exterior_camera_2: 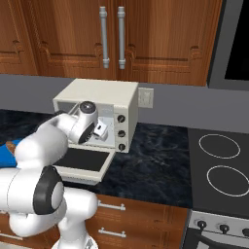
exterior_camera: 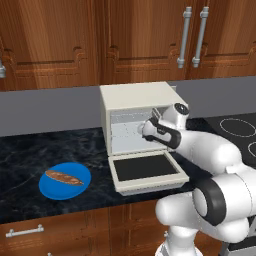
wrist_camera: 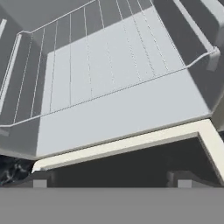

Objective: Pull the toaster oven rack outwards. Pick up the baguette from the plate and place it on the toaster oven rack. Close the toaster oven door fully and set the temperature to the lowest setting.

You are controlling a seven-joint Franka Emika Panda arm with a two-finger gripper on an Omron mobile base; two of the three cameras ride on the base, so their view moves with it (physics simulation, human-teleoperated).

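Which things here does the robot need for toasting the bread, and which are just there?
Needed:
toaster oven
toaster oven door, dropped open
toaster oven rack, inside the oven
baguette on the plate
gripper, at the oven mouth

Just there:
stove
wooden cabinets
wall outlet

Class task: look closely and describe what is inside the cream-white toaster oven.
Inside the boxy cream-white toaster oven lies a thin silvery wire rack above a pale floor, with nothing on it. In the left base view, the robot's wrist covers the cavity's right part.
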